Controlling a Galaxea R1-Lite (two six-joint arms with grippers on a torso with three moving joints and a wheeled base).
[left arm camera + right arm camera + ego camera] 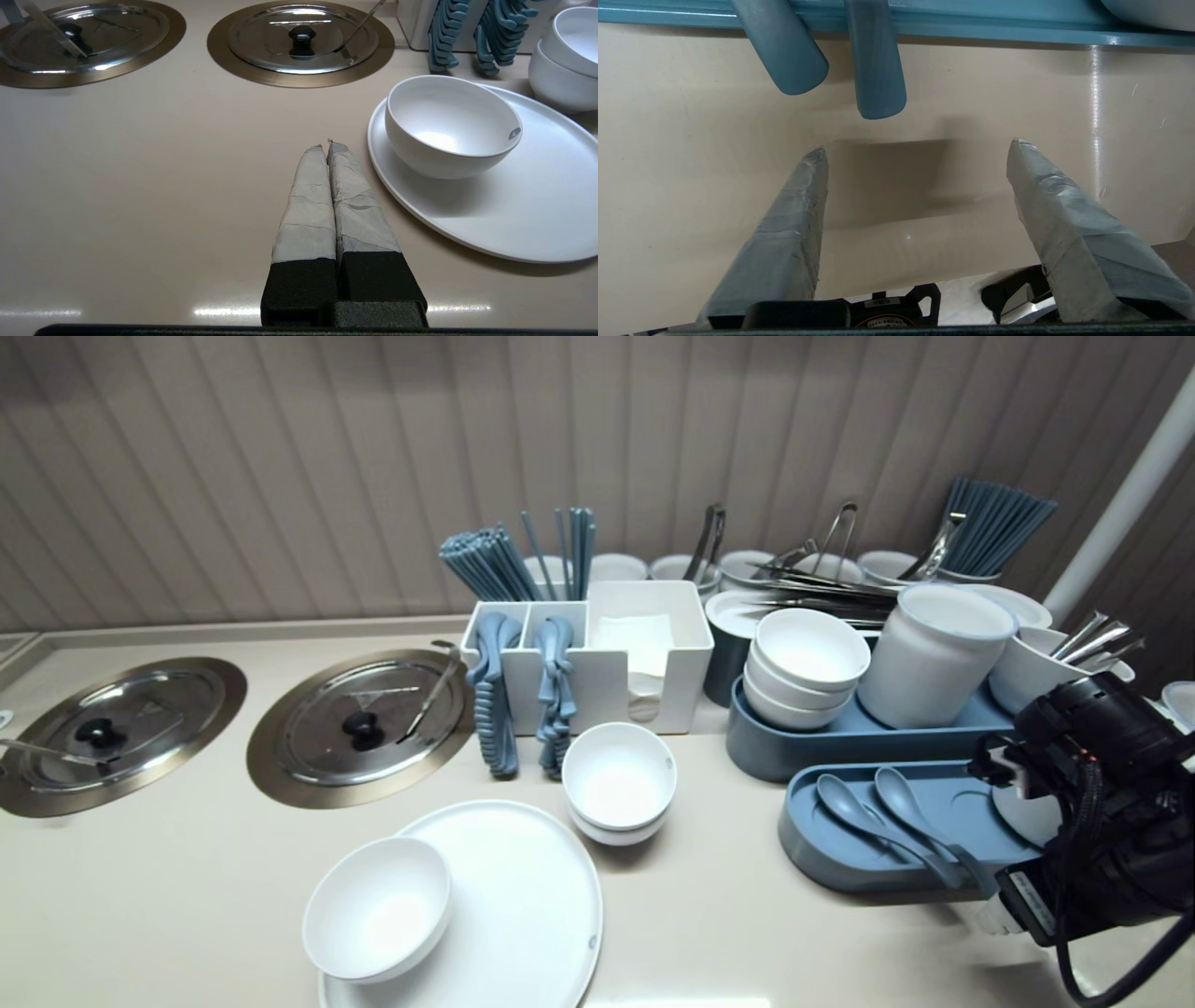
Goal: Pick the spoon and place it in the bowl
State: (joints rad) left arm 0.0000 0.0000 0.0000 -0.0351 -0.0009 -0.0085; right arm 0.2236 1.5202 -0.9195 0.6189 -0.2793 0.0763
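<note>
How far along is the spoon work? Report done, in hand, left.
Done: two blue plastic spoons lie in the blue oval tray, handles overhanging. In hand: nothing; the right gripper, fingers open, sits just short of those handles. Left: neither spoon gripped; left gripper parked shut.

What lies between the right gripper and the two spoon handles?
Nothing: only bare counter separates the open right gripper from the spoon handles, per the right wrist view.
</note>
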